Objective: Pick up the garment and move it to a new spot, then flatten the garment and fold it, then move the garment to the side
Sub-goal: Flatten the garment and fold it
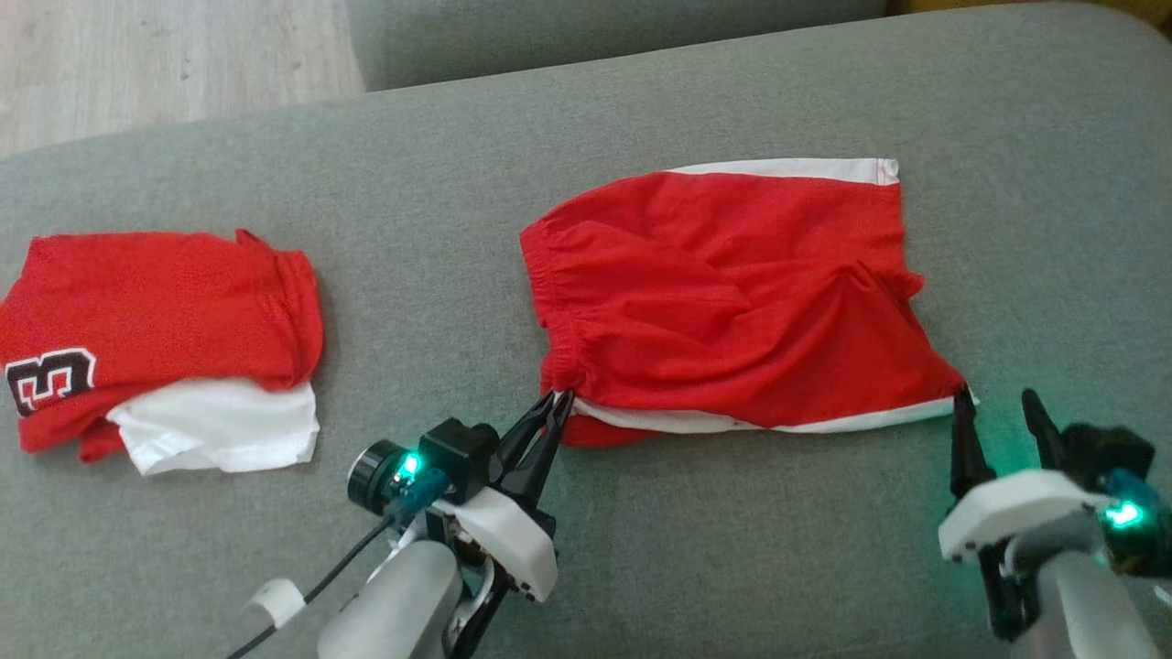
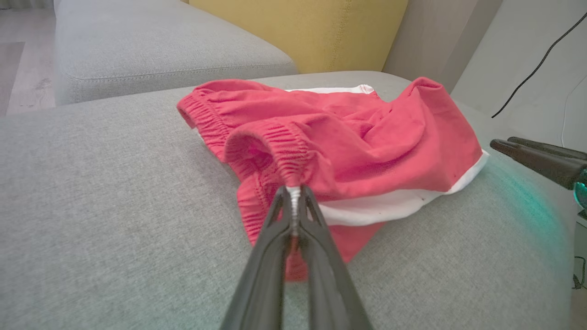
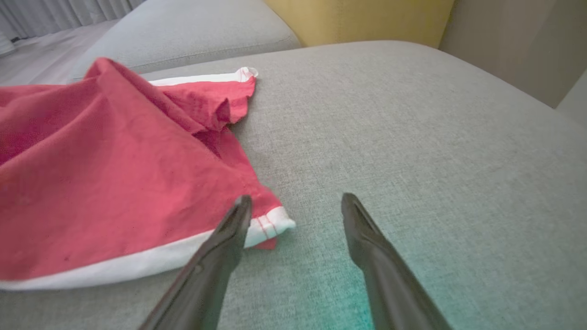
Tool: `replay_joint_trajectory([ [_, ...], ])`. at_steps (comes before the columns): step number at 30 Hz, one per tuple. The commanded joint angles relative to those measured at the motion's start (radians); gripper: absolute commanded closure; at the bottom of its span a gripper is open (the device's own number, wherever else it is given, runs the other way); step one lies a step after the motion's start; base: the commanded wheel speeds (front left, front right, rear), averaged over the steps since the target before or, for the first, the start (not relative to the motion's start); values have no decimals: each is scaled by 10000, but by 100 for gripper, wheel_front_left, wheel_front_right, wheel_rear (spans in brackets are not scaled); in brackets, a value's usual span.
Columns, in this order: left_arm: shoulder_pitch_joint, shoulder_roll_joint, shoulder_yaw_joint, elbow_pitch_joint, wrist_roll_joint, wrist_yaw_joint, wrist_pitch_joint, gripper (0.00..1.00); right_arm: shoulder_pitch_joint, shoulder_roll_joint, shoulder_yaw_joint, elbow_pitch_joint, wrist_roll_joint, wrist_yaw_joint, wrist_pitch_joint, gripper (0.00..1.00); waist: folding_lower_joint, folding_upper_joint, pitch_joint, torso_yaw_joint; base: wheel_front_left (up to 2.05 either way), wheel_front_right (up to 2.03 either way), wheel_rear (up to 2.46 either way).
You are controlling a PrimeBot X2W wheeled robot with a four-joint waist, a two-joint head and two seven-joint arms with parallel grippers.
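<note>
1. A pair of red shorts [image 1: 732,293] with white trim lies on a grey sofa [image 1: 641,119], roughly in the middle of the seat. It is spread out but rumpled, with creases across the top layer.
2. The waistband [image 2: 275,137] faces the robot's left and the leg openings face its right.
3. The left hand [image 1: 554,403] is closed, pinching the near corner of the waistband between its two dark fingers. The left wrist view shows a bit of white and red cloth caught at the fingertips.
4. The right hand [image 1: 995,395] is open and holds nothing. One finger sits at the white hem corner [image 3: 275,224] of the near leg; the other rests on bare sofa just beside it.
5. A second red garment [image 1: 137,311], with a white layer and a black number, lies bunched well apart at the robot's far left.
6. Judged from this layout, the step in hand looks like flattening, with both near corners being taken before a stretch or a fold.
7. The next move likely calls for the right hand to slide over the hem corner and close on both layers. Both hands could then pull apart evenly to smooth the cloth.
</note>
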Motion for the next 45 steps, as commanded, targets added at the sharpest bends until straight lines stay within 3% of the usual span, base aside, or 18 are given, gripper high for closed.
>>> replay_joint_trajectory([
  [1, -262, 175, 270, -324, -35, 39, -142, 100, -475, -56, 207, -132, 62, 67, 68, 0, 0, 0, -7, 26, 0, 0, 0],
  [16, -182, 238, 144, -500, -130, 164, -182, 100, -864, -56, 211, 1133, -166, 67, 852, 0, 0, 0, -58, 96, 0, 0, 0],
  [28, -70, 292, 97, -440, -274, 243, -238, 100, -421, -56, 460, 939, 35, 67, 1182, 0, 0, 0, -267, -67, 0, 0, 0],
  [30, -74, 283, 83, -430, -295, 251, -248, 100, -359, -56, 528, 854, 83, 67, 1244, 43, 0, 0, -287, -78, 0, 0, 0],
  [31, -78, 278, 74, -424, -305, 252, -252, 100, -331, -56, 556, 813, 99, 67, 1274, 82, 0, 0, -293, -78, 0, 0, 0],
  [32, -83, 273, 63, -417, -314, 253, -256, 100, -307, -56, 591, 771, 120, 67, 1302, 100, 0, 0, -297, -76, 0, 0, 0],
  [45, -76, 385, 50, -328, -430, 307, -342, 100, -260, -56, 1055, -80, 1005, 67, 1103, 100, 0, 0, -474, -102, 0, 0, 0],
])
